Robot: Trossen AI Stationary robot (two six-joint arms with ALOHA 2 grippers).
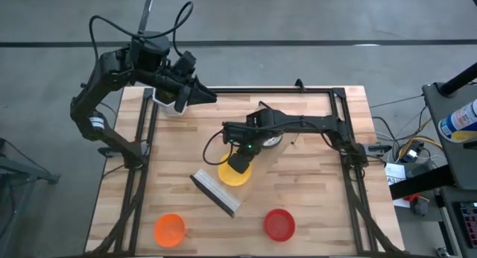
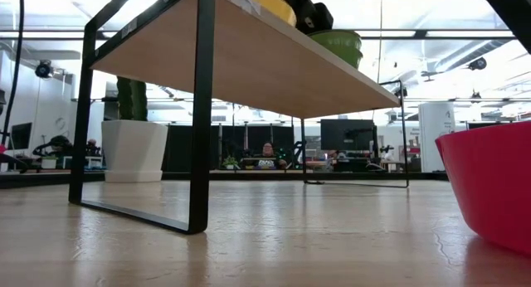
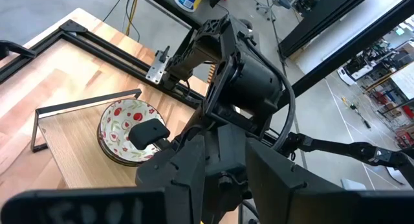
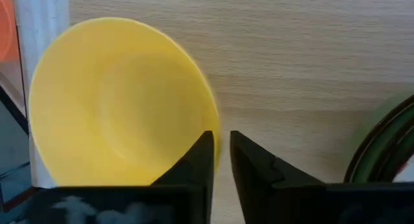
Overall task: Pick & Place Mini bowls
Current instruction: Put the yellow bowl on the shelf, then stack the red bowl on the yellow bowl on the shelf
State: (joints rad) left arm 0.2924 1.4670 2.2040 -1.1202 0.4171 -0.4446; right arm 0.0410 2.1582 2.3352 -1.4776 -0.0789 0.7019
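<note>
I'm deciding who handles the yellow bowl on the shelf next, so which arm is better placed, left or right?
Right. The right gripper is at the yellow bowl rim, fingers nearly closed on it. The left gripper waits at the table's far left corner.

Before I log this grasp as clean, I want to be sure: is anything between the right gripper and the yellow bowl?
Nothing visible does. In the right wrist view the right gripper is at the rim of the yellow mini bowl, its fingers nearly together, on the raised wooden shelf. The speckled bowl stack lies off to one side.
</note>
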